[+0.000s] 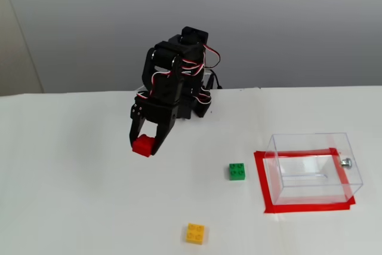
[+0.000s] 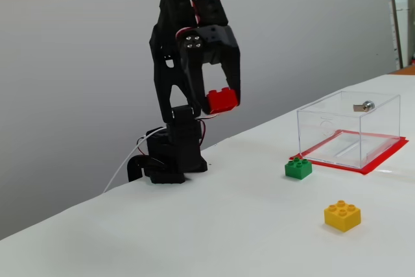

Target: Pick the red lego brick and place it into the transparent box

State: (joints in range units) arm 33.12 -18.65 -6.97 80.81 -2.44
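Now your tool (image 1: 145,146) pinches the red lego brick (image 2: 221,100) between its two fingers and holds it high above the bench (image 1: 71,195), on the left side of the scene. The transparent box (image 1: 313,166) stands well apart to the right, on the red tape rectangle (image 1: 263,190). To do this carry well, keep the brick high, so it passes over the green brick (image 1: 237,171) and over the near wall of the box. Release only when the brick hangs inside the walls.
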